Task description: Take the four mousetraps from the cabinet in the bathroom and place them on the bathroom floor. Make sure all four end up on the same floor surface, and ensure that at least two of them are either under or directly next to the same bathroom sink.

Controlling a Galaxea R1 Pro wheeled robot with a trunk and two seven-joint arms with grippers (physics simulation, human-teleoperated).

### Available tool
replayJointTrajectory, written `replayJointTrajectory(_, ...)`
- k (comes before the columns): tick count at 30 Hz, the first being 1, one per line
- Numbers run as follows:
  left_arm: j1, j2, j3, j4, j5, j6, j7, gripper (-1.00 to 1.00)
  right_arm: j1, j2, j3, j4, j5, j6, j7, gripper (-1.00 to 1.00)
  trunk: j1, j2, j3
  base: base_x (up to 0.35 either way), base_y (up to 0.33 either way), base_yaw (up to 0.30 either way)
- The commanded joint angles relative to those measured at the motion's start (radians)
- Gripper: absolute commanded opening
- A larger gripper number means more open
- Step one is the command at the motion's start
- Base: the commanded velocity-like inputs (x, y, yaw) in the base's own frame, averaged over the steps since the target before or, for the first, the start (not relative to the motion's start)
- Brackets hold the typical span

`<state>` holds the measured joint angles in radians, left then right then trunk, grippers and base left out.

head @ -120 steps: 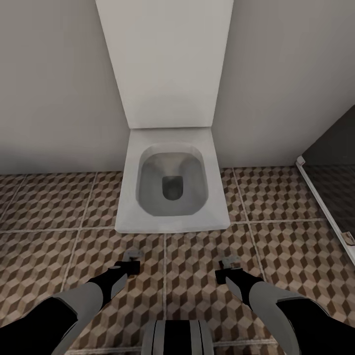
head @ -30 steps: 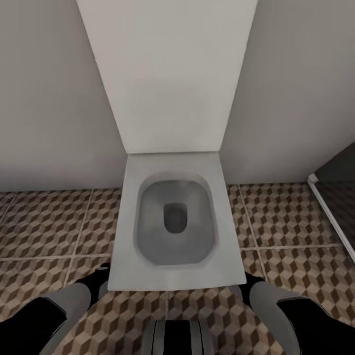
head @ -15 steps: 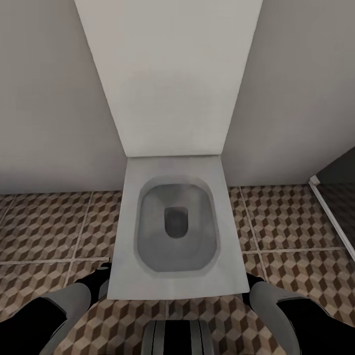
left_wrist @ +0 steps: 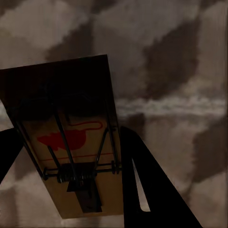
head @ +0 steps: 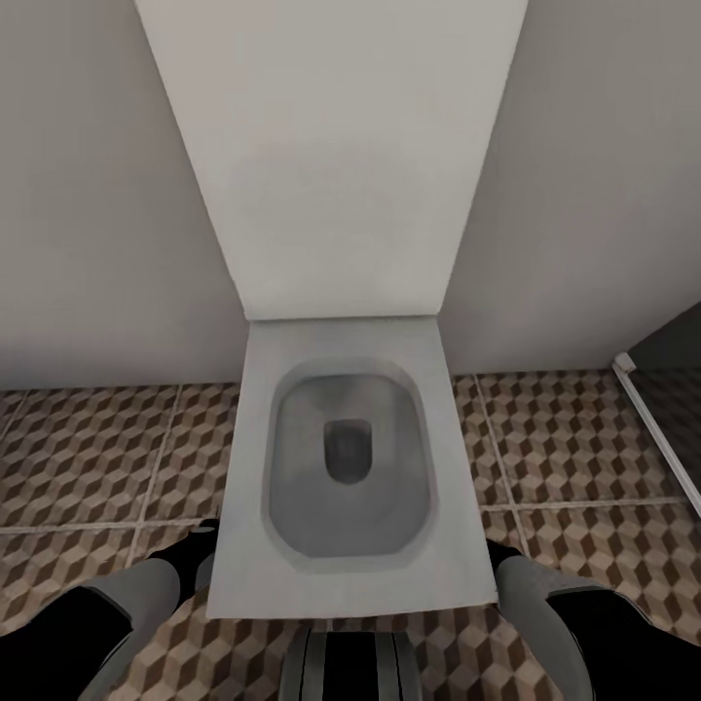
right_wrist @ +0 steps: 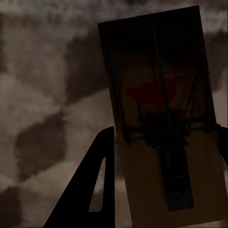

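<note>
below, each claw (left_wrist: 66, 156) (right_wrist: 161, 156) grips a flat tan mousetrap (left_wrist: 71, 142) (right_wrist: 161, 118) over cube-patterned tiles (head: 78, 458).

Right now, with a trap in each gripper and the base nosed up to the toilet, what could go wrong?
1. The toilet rim sits between both forearms, hiding the grippers in the head view; driving further forward could hit it.
2. This is the toilet, no sink here: dropping the left gripper's mousetrap or the right gripper's mousetrap on this bathroom floor may miss the sink condition.
</note>
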<state>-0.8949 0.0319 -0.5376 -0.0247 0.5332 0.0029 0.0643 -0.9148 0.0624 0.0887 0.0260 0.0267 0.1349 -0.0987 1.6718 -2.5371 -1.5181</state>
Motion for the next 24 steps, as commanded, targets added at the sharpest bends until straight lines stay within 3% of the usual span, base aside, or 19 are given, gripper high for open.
replayJointTrajectory(1,0.000,0.000,-0.009,-0.001,0.005,0.001,0.003,-1.00,-0.001,0.000,0.008,0.002,0.001,0.003,-0.001,-1.00,0.000,0.000,-0.001,0.135,0.000,0.000)
replayJointTrajectory(24,0.000,0.000,-0.009,-0.001,0.005,0.000,0.003,-1.00,-0.001,0.000,0.008,0.002,0.001,0.003,-0.001,-1.00,0.000,0.000,-0.001,0.012,0.000,0.000)
